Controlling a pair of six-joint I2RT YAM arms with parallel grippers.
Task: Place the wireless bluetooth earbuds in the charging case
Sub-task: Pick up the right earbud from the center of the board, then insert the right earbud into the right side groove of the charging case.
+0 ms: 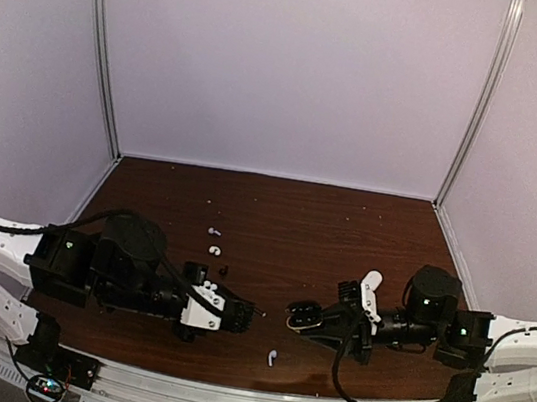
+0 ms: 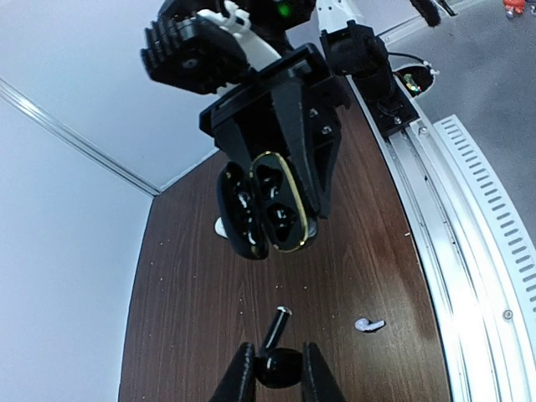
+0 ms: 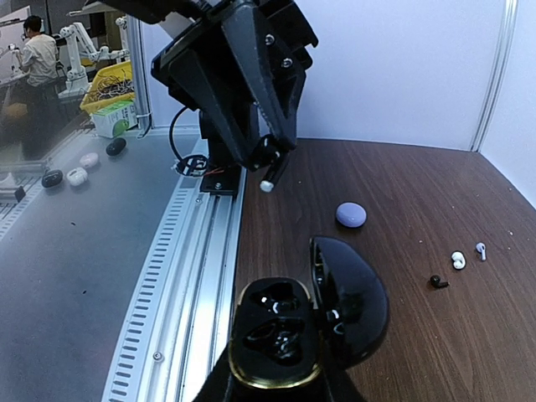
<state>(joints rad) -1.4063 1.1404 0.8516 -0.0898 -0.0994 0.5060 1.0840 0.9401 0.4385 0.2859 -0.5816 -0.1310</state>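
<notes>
My right gripper (image 3: 280,387) is shut on the base of an open black charging case (image 3: 280,333) with a gold rim and two empty wells. Its lid (image 3: 356,300) hangs open toward the back. My left gripper (image 2: 279,373) is shut on a black earbud (image 2: 280,365) whose stem points toward the case (image 2: 270,205). In the top view the left gripper (image 1: 247,314) and the right gripper (image 1: 292,316) face each other a short gap apart. A white stemmed earbud (image 1: 271,357) lies near the front edge and also shows in the left wrist view (image 2: 368,324).
Two white buds (image 1: 213,231) (image 1: 216,250) and a small black bud (image 1: 223,269) lie behind the left arm. A pale lavender rounded piece (image 3: 351,214) lies on the table beyond the left gripper. The metal rail (image 1: 249,400) runs along the near edge. White walls enclose the table.
</notes>
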